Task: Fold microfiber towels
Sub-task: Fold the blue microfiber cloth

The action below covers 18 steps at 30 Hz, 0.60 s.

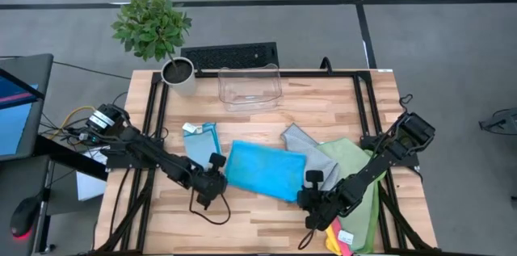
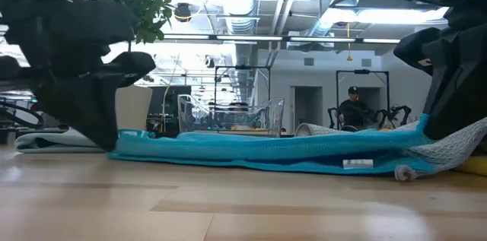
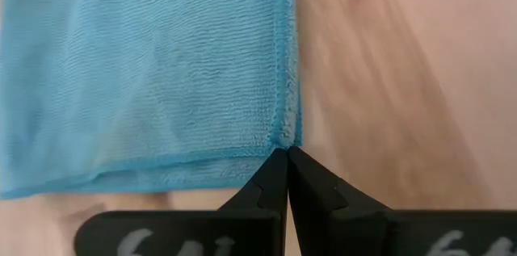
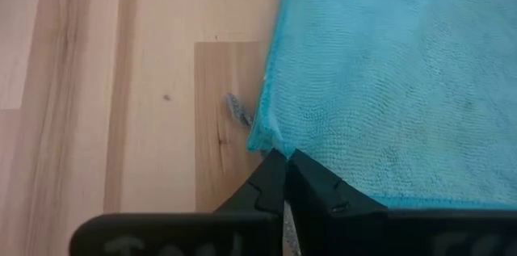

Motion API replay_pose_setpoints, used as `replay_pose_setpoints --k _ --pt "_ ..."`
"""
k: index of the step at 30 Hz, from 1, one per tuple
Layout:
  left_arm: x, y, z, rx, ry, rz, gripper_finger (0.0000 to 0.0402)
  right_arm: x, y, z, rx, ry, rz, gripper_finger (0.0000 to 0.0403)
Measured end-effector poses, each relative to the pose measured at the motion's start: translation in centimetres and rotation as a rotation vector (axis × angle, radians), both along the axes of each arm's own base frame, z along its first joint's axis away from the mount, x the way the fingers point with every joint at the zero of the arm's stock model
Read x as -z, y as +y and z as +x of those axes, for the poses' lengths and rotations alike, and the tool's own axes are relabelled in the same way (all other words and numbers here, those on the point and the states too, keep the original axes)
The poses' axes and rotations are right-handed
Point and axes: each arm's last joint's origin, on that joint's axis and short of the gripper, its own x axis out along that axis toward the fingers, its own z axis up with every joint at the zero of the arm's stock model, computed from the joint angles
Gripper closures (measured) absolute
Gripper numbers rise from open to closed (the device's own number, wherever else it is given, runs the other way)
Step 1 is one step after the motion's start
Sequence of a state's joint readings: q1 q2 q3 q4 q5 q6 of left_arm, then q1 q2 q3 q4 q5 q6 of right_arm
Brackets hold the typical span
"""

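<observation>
Left gripper (image 3: pixel 284 159): fingers pressed together at the near corner of the teal towel (image 1: pixel 265 170); the wrist view shows the tips meeting right at the hem, so I judge it pinches that corner.
Right gripper (image 4: pixel 283 159): fingers almost together at the other near corner of the same towel; a thin edge seems caught between the tips, grip looks light.
Teal towel: lies flat between the two grippers, spread away from both; doubled edges show in the low view, so I judge one fold is made.
Light blue towel (image 1: pixel 202 139): just beyond the left gripper, already a small folded packet with a white tag.
Grey towel (image 1: pixel 303 143): beyond the right gripper, loose, partly under the teal one.
Pale green towel (image 1: pixel 351 179): beside and under the right arm, unfolded; yellow and pink edges peek out at the near table edge.
Clear bin (image 1: pixel 249 86): far side, well apart from both grippers.
Progress: one towel done, one mid-fold, several left.
Arm pose: both arms stretched low, wrists angled inward toward the towel, fingertips at the table (image 1: pixel 266 216).
</observation>
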<state>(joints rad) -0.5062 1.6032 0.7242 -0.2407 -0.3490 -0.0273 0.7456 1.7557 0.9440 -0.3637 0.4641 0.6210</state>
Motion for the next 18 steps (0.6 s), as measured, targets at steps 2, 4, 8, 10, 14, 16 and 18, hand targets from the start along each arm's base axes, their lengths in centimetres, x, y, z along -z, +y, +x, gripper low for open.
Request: replay_pose_setpoints --k 2,4,8,10,14,16,18 --pt "-0.3 0.0 0.0 0.011 -0.009 0.016 0.0402 0.0 0.0 0.0 0.000 0.001 0.000 0.0368" --pt "-0.7 0.1 -0.2 0.010 -0.021 0.027 0.0402 0.0 0.0 0.0 0.000 0.001 0.000 0.0372" --pt "-2.2 0.5 -0.6 -0.004 -0.072 0.052 0.0402 0.0 0.0 0.0 0.001 -0.001 -0.004 0.0379" --pt "-3.0 0.9 -0.8 -0.011 -0.103 0.108 0.0402 0.0 -0.1 0.0 0.003 -0.001 -0.007 0.0380" --pt "-3.6 1.2 -0.9 -0.041 -0.159 0.202 0.0402 0.0 -0.3 0.2 0.012 0.000 -0.008 0.0373" --pt "-2.8 1.3 -1.1 -0.024 -0.127 0.196 0.0402 0.0 -0.3 0.2 0.018 -0.001 -0.007 0.0371" --pt "-1.4 1.4 -1.4 -0.011 -0.071 0.195 0.0402 0.0 -0.4 0.3 0.022 -0.003 -0.006 0.0372"
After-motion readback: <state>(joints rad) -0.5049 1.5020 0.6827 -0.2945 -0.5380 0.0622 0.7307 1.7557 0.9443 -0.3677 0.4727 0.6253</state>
